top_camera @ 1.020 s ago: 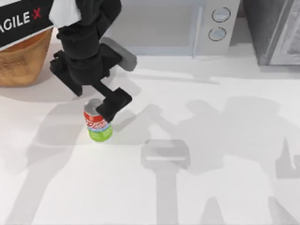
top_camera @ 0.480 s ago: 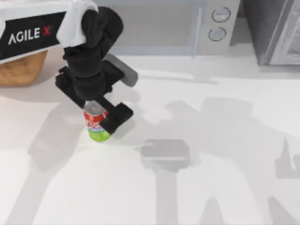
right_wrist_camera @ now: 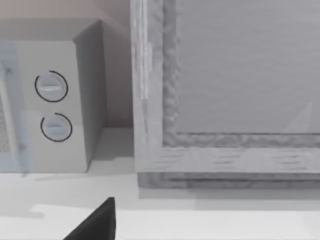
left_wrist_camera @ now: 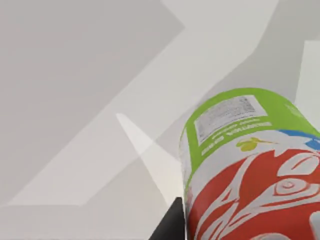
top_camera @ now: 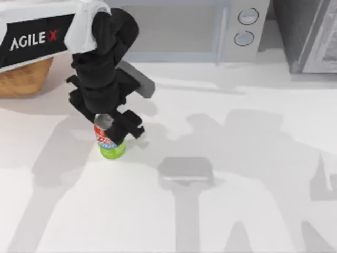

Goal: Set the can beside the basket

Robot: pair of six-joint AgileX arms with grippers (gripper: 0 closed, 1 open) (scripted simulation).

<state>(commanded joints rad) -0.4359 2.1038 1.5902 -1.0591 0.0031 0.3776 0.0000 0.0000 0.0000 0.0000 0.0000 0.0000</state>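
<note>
At the far left edge of the table sat the wicker basket, partly under my left arm's white link. A little to its right, well short of touching it, the drink can stood upright on its green base, near but not yet beside the basket as I judged it. My left gripper was down over the can's silver top, one dark finger lying against the red label; I read the jaws as clamped on the upper part of the can, though the far finger was hidden. In the left wrist view the can sat close, its green band and printed panel plain. I took it for light, stiff but dentable, with a slick printed wall, so a grip high on the label, kept vertical, seemed safest. Further right stood a microwave; my right arm stayed parked, its camera facing the microwave.
</note>
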